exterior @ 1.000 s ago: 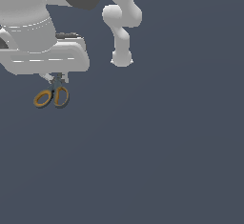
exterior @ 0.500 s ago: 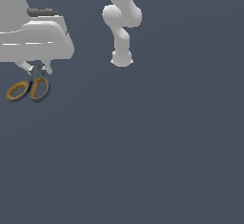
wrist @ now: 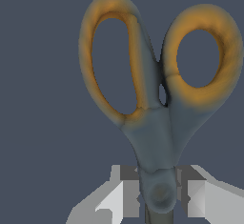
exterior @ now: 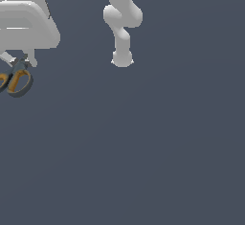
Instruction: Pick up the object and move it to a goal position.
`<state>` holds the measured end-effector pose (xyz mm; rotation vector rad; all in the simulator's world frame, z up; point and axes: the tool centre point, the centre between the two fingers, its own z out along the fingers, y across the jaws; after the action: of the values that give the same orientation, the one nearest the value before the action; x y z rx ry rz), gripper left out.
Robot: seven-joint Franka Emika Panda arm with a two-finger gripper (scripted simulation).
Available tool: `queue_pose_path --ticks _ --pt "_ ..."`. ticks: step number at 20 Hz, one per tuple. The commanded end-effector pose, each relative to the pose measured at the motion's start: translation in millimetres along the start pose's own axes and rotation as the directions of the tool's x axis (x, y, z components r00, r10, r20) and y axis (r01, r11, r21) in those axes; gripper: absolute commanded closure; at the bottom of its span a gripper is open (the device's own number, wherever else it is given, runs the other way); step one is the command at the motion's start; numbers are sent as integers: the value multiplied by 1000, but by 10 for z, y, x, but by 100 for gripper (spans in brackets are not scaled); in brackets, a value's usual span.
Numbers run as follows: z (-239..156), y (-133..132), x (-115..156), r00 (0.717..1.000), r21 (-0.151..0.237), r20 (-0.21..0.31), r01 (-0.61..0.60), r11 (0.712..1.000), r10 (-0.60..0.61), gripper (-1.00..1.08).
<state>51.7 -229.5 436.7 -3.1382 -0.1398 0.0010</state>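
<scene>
The gripper (wrist: 159, 194) has its 2 fingers (wrist: 127, 197) pinching the scissors (wrist: 157, 99) at the pivot, which looks light, stiff, probably slippery.

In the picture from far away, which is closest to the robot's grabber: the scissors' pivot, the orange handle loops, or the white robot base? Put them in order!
From the gripper, in the exterior view:
1. The scissors' pivot, right between the fingers.
2. The orange handle loops, hanging just below.
3. The robot base, far off toward the exterior view's right.
</scene>
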Motion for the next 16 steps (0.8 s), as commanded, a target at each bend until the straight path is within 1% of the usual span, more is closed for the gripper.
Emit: queue_pose_path --ticks 1,16 --pt "-65 32 21 1000 0 -1 0 1000 0 108" --pt "-196 107 73 1000 0 -1 0 1000 0 108"
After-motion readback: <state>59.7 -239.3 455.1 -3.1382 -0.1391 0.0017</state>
